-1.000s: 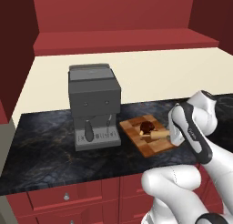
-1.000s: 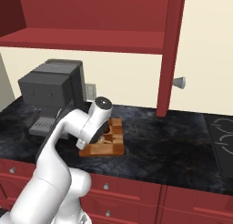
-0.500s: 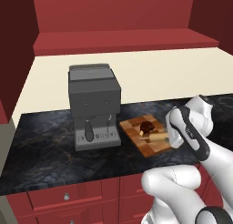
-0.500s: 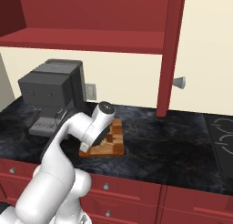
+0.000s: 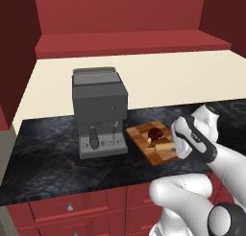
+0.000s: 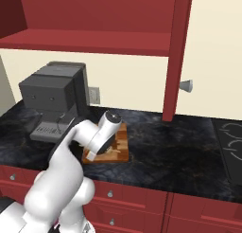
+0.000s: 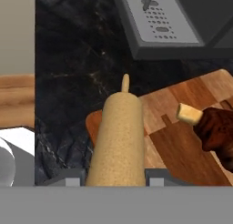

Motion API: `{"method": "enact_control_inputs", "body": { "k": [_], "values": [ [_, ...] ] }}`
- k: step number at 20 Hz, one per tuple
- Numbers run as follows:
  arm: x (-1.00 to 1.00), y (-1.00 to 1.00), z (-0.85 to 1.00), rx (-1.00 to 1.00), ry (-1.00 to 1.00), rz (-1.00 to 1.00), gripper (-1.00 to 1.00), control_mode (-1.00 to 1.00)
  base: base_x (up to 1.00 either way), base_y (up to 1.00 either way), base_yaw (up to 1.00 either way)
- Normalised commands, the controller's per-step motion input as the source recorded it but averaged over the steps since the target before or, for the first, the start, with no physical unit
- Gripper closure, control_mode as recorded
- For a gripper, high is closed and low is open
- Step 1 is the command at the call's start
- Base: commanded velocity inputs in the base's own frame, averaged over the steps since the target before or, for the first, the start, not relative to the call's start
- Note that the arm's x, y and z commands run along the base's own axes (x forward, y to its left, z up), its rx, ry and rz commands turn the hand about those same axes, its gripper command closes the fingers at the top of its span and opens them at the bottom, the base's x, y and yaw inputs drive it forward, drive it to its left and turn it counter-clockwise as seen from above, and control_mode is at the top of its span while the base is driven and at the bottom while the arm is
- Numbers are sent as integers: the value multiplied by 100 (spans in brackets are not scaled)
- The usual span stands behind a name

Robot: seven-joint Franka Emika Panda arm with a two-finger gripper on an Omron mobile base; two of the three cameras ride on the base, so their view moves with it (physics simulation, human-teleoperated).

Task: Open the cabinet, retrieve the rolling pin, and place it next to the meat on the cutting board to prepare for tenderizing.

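My gripper (image 7: pixel 116 177) is shut on the rolling pin (image 7: pixel 119 136), a light tan wooden cylinder whose thin handle points away from the hand. It hangs low over the near part of the checkered cutting board (image 7: pixel 177 145); whether it touches the board I cannot tell. The dark brown meat (image 7: pixel 217 129) lies on the board just beside the pin. From the left base the pin (image 5: pixel 164 147) shows at the gripper (image 5: pixel 173 147), in front of the meat (image 5: pixel 154 133) on the board (image 5: pixel 138 135). The cabinet (image 6: pixel 94 40) above stands open, its door (image 6: pixel 177 52) swung out.
A grey coffee machine (image 5: pixel 98 110) stands on the dark stone counter (image 5: pixel 48 163) just left of the board. Red drawers (image 5: pixel 72 207) run below the counter edge. A stove top (image 6: pixel 232 147) lies at the far right. The open door's knob (image 6: pixel 187 85) sticks out above the counter.
The hand with the rolling pin has sunk a little lower toward the cutting board. The grip on the pin is unchanged.
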Motion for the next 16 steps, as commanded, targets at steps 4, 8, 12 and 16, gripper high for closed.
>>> {"method": "enact_control_inputs", "body": {
  "k": [4,8,12,16],
  "values": [
    [20,-3,-23,0,0,4,100,-100,0,0,0],
    [28,-1,-21,0,0,3,100,-100,0,0,0],
    [29,0,-17,0,0,1,100,-100,0,0,0],
    [22,0,-13,0,0,2,100,-100,0,0,0]
  ]
}}
